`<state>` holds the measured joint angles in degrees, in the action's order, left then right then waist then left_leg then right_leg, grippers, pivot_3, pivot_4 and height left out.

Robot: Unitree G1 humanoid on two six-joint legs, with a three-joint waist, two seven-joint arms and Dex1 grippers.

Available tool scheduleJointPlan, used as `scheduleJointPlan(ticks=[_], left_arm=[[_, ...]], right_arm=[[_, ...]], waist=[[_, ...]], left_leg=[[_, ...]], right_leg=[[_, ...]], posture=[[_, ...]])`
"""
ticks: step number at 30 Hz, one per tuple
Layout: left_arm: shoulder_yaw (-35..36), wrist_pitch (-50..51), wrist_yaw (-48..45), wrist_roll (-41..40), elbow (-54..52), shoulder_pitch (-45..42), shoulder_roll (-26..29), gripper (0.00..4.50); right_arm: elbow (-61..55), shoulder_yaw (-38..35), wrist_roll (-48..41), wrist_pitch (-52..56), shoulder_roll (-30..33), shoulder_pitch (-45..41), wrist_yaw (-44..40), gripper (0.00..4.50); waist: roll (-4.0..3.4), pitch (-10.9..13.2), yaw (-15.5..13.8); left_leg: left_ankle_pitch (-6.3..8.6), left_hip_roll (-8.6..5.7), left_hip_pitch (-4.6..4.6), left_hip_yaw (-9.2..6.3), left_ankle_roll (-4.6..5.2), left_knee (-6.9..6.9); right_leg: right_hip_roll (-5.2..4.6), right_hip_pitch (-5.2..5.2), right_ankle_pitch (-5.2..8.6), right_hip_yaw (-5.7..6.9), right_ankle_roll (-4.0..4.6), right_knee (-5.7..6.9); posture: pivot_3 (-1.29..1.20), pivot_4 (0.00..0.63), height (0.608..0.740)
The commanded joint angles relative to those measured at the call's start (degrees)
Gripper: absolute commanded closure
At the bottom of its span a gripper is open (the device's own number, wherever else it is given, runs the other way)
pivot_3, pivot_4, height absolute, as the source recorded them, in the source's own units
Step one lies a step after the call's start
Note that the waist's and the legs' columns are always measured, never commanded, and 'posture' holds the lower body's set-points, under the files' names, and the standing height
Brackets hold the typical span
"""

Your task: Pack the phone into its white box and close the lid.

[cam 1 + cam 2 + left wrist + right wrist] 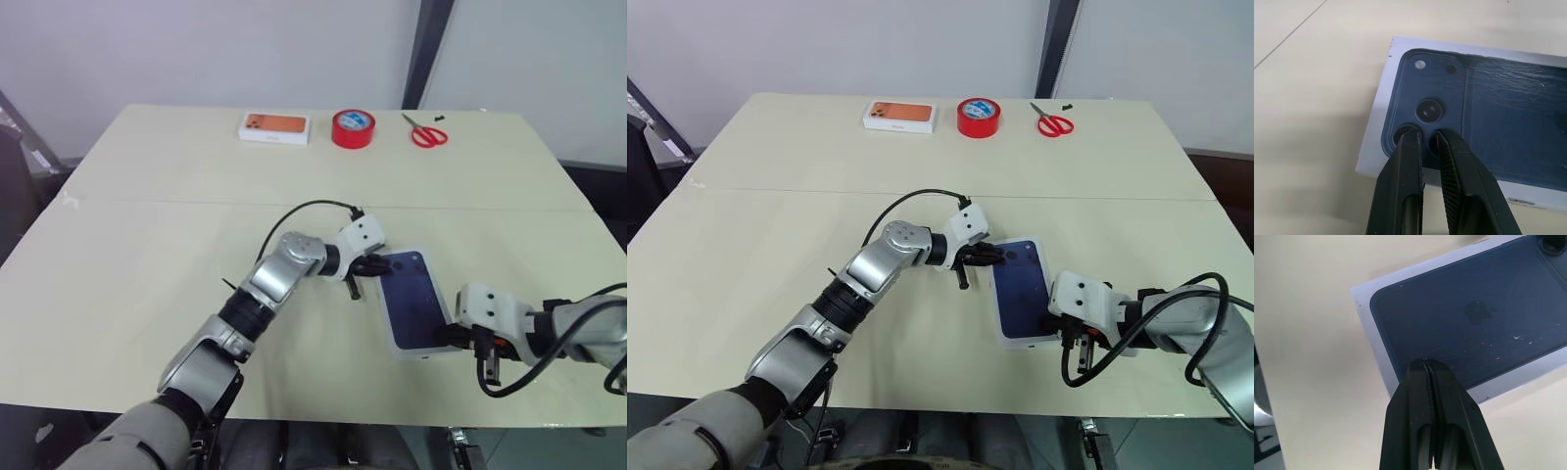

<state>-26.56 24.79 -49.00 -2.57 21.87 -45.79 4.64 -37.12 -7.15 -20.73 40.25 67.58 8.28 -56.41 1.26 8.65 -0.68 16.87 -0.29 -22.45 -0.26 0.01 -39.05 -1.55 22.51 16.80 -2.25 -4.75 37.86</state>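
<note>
The lid (416, 304), white with a dark-blue phone picture on its outside, sits closed on its box, picture side up. The phone and the white box are hidden. My left gripper (1427, 134) reaches in from the left, its black fingers nearly together and holding nothing. Its tips rest over the printed camera cluster at the lid's far end (1508, 112). My right gripper (1426, 362) is shut and empty. Its tips are at the lid's near right corner (1474, 333), just inside its white border.
At the back of the table lie a white box with an orange picture (275, 126), a red tape roll (353, 128) and red scissors (427, 132). The table's front edge (323, 423) runs just below the lid.
</note>
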Motion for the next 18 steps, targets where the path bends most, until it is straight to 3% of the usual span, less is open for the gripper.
scheduleJointPlan(ticks=[1, 6, 12, 18], left_arm=[[-1.0, -0.2, -0.8, 1.2, 0.5, 0.7, 0.1, 3.90], [2.8, -0.1, -0.4, -0.9, -0.3, 0.6, -1.4, 3.90], [8.3, 3.2, -3.7, -6.3, -9.0, 2.4, 2.4, 3.90], [3.8, 4.7, -10.3, -5.8, -17.0, 6.6, 10.9, 3.90]], right_arm=[[2.0, 2.0, 2.9, 1.6, 0.7, 1.9, 1.3, 4.45], [4.1, -0.7, 3.7, 0.1, 0.8, 2.4, 1.5, 4.45], [2.9, -10.9, -6.2, 5.3, -4.0, -3.4, 1.6, 4.45], [8.5, -5.9, -1.1, 6.6, -4.0, -10.2, 7.4, 4.45]], waist=[[0.06, 0.0, 0.0], [0.17, -0.1, -0.1], [0.07, 0.0, 0.2], [-0.15, 0.0, 0.2]], left_leg=[[0.04, 0.00, 0.10, -0.01, 0.05, 0.00], [0.05, 0.00, 0.09, -0.02, 0.06, 0.00], [0.05, -0.02, -0.12, 0.00, 0.05, 0.00], [0.04, -0.01, -0.11, 0.01, 0.04, 0.05]], right_leg=[[-0.01, -0.14, 0.01, 0.01, -0.02, -0.06], [-0.10, -0.17, 0.01, 0.02, -0.02, -0.13], [-0.15, 0.09, 0.01, -0.02, -0.03, -0.06], [-0.14, 0.19, 0.01, -0.04, -0.02, 0.07]], posture=[[0.00, 0.150, 0.733], [0.00, 0.150, 0.733], [0.00, 0.150, 0.733], [0.00, 0.150, 0.733]])
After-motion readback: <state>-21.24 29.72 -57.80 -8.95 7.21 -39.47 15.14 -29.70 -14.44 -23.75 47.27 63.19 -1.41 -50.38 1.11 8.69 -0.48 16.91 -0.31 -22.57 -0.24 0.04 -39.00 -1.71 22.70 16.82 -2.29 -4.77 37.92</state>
